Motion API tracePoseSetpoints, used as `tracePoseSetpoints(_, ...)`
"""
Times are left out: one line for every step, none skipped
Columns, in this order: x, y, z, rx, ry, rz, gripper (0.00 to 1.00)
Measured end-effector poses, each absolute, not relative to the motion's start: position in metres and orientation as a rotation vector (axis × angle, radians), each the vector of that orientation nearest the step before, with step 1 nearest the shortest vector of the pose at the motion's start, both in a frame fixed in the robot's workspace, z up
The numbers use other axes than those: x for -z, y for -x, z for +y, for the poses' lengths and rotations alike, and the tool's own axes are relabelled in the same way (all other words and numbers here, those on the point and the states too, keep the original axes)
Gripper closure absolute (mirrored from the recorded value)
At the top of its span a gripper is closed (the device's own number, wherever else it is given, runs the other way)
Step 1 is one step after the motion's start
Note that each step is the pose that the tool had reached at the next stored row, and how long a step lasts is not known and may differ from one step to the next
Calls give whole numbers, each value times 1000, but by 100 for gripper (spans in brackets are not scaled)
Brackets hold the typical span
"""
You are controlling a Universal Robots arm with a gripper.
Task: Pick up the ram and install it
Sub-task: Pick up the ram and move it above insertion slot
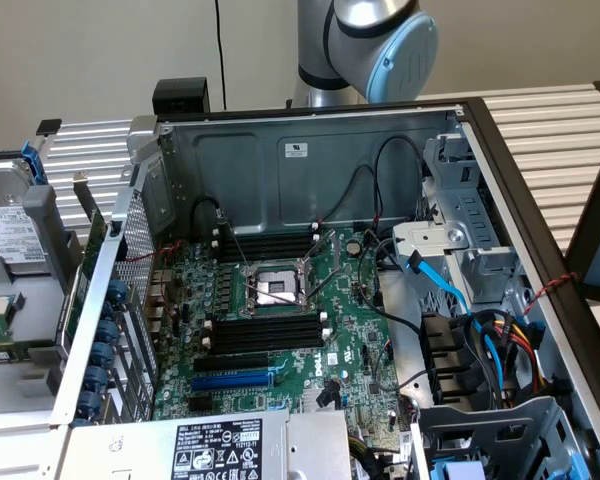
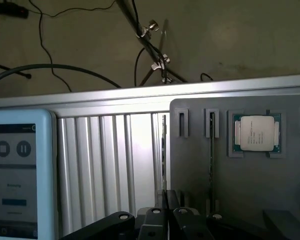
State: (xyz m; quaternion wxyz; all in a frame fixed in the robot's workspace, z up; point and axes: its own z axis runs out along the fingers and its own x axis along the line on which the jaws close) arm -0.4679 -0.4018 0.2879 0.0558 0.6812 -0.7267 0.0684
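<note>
In the wrist view the ram (image 2: pixel 163 150) shows edge-on as a thin vertical strip, rising from between the dark fingers of my gripper (image 2: pixel 166 196), which is shut on it. It hangs in front of the ribbed metal table, just beside the grey parts holder (image 2: pixel 240 175). In the exterior view the open computer case lies on the table with the green motherboard (image 1: pixel 350 330) facing up. Long black memory slots (image 1: pixel 265 330) run on both sides of the processor socket (image 1: pixel 275 285).
The grey holder has an empty slot (image 2: pixel 182 122), a slot with another thin strip (image 2: pixel 211 150), and a processor chip (image 2: pixel 256 132). A tablet (image 2: pixel 17 175) stands beside the ribbed table. Cables (image 1: pixel 450 290) and the drive cage (image 1: pixel 480 250) crowd the case at the exterior view's right.
</note>
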Motion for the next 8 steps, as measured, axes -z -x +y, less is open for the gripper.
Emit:
tracePoseSetpoints(-288, 468, -402, -201, -2070, -2209, 88)
tracePoseSetpoints(-288, 468, -402, -192, -2074, -2213, 88)
tracePoseSetpoints(-288, 468, -402, -180, -2081, -2220, 88)
tracePoseSetpoints(-288, 468, -402, -163, -2089, -2229, 88)
tracePoseSetpoints(-288, 468, -402, -149, -2095, -2236, 88)
tracePoseSetpoints(-288, 468, -402, -141, -2099, -2240, 88)
tracePoseSetpoints(-288, 468, -402, -139, -2100, -2242, 88)
tracePoseSetpoints(-288, 468, -402, -139, -2100, -2242, 88)
